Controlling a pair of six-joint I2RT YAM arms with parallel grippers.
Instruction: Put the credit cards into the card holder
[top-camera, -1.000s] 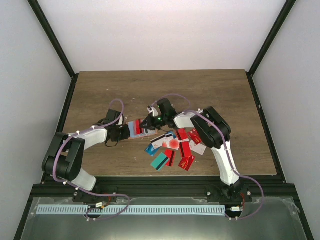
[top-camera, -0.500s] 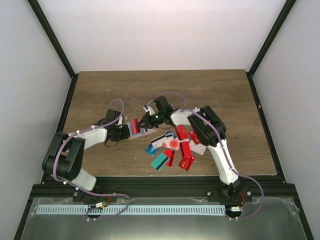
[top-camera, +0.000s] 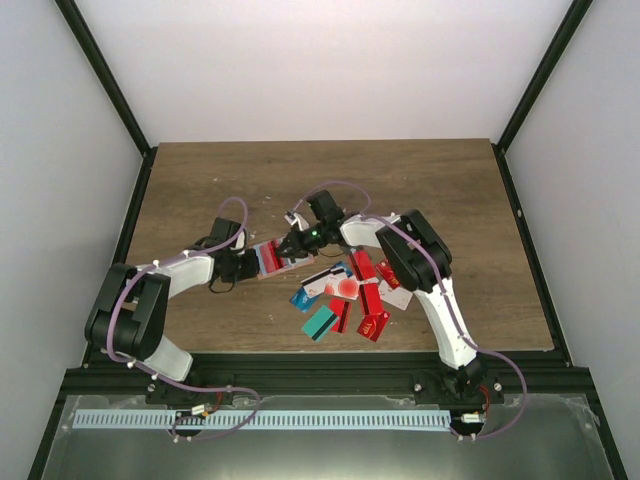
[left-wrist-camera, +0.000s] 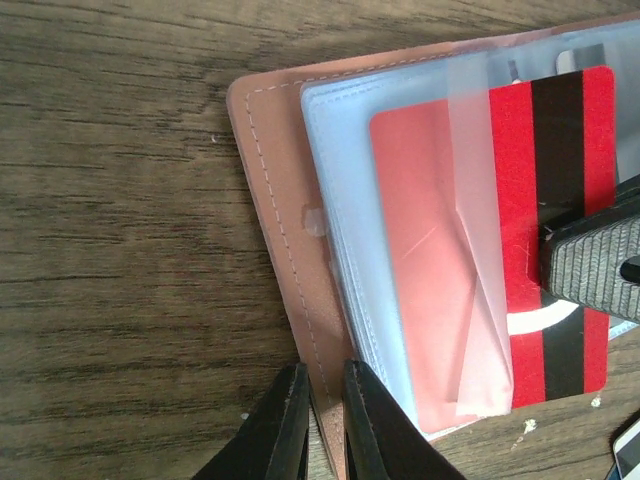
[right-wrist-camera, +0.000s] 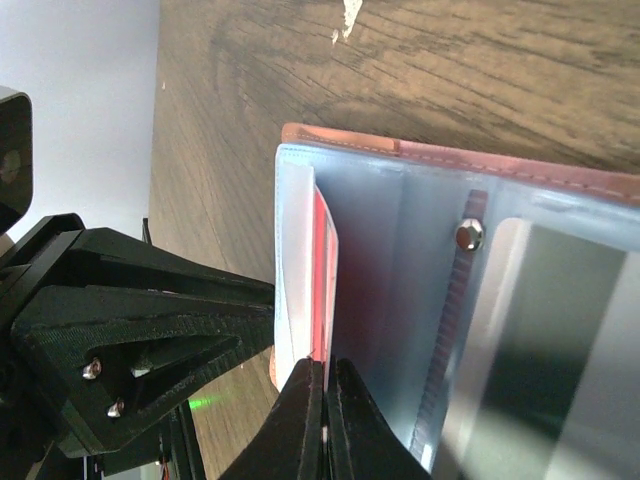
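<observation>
Insertion is under way. The red card with a black stripe (left-wrist-camera: 550, 200) sits partly inside the clear sleeve (left-wrist-camera: 340, 180) of the card holder (left-wrist-camera: 275, 190); its 9 o'clock half shows dull through the plastic, while its striped half is bare. The right fingers (right-wrist-camera: 297, 425) are clenched on the card's outer edge. The left fingers (left-wrist-camera: 285, 425) are pinched on the holder's leather rim at 6 o'clock in the left wrist view, pinning it flat to the wooden surface (top-camera: 200, 180).

Over the last second the right wrist has crept toward 9 o'clock in the overhead view, closing on the left arm, while the holder has hardly shifted. I read that as the card sliding deeper into its pocket rather than pushing the whole holder along, so the brace is doing its work.

The card probably has further to travel before it is seated. A fold in the sleeve's flap lies across the card's middle and could catch it.

The holder lies at 9 o'clock of the loose cards (top-camera: 350, 295), which are heaped red, white, blue and teal and are not yet loaded. Most of the job remains.
</observation>
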